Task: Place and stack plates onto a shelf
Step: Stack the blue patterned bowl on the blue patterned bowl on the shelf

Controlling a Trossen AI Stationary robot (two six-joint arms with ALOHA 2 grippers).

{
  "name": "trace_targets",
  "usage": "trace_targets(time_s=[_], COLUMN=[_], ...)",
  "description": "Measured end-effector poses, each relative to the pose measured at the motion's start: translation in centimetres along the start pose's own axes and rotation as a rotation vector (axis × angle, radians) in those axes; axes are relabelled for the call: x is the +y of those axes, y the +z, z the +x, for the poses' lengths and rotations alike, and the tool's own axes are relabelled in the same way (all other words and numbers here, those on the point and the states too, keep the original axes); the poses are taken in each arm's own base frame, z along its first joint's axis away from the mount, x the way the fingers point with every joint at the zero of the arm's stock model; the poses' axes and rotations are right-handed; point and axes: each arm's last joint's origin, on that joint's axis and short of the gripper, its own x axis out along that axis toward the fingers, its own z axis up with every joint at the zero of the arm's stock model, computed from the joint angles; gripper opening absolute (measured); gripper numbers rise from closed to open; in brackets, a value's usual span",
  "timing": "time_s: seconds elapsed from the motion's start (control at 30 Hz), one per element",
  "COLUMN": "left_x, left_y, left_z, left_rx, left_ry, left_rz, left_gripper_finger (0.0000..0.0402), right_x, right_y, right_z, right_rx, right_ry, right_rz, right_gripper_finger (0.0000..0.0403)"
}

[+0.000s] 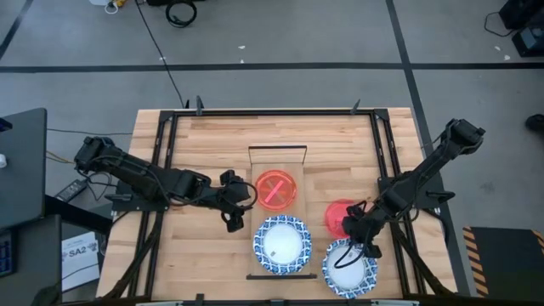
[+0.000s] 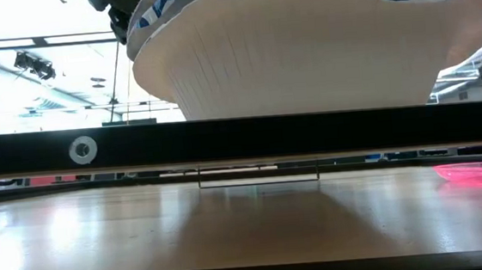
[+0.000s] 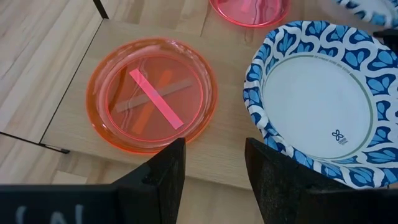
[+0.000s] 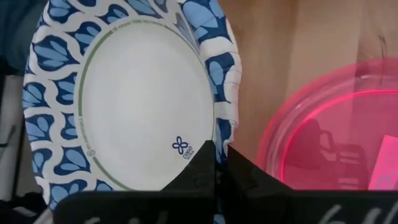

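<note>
The shelf [image 1: 299, 168] runs from far to near at the table's middle. On it rest a red-pink plate [image 1: 275, 189] [image 3: 152, 93] and, at its near end, a white plate with a blue rim [image 1: 282, 240] [image 3: 323, 102] [image 2: 303, 52]. My left gripper [image 1: 235, 212] [image 3: 214, 165] hovers open by the shelf's left edge, touching nothing. My right gripper [image 1: 364, 240] [image 4: 219, 158] is shut on a second blue-rimmed plate [image 1: 349, 265] [image 4: 124, 99] near the table's near edge. Another red-pink plate [image 1: 340, 217] [image 4: 336, 130] lies on the table beside it. My right gripper pinches the blue-rimmed plate's rim [image 4: 225, 124] between its two fingers, on the plate's far-right side. The fingers slant down at it from the far right. The plate faces up; it is lifted off the table.
Black frame rails [image 1: 166, 161] run along the table's left and right sides. The red-pink plate on the table [image 2: 477, 172] sits just behind my right gripper. Bare wood [image 1: 204, 136] lies on the far left of the shelf.
</note>
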Motion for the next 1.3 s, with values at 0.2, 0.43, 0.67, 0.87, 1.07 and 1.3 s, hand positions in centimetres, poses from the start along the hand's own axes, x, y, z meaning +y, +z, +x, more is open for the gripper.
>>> trace_targets(time_s=[0.2,0.43,0.67,0.87,1.07,1.3], left_x=[0.0,0.0,0.0,0.0,0.0,0.0], left_y=[0.0,0.0,0.0,0.0,0.0,0.1], left_z=[0.0,0.0,0.0,0.0,0.0,0.0], left_rx=[-0.001,-0.001,-0.001,-0.001,-0.002,-0.009], left_ry=[0.000,0.000,-0.001,0.000,-0.001,-0.005], left_rz=[0.000,0.000,0.000,-0.001,-0.001,0.002], left_gripper_finger=[0.0172,0.0172,0.0172,0.0172,0.0172,0.0172], right_x=[0.3,0.5,-0.3,-0.9,-1.7,-2.1], right_y=[0.1,0.2,0.9,2.4,3.9,6.0], right_z=[-1.5,-3.5,-5.4,-6.5,-7.3,-9.2], right_rx=[-0.047,-0.118,-0.224,-0.373,-0.510,-0.615], right_ry=[0.064,0.135,0.161,0.183,0.192,0.155], right_rz=[-0.008,-0.013,0.124,0.139,0.119,0.072], right_gripper_finger=[0.0010,0.0010,0.0011,0.0011,0.0010,0.0010])
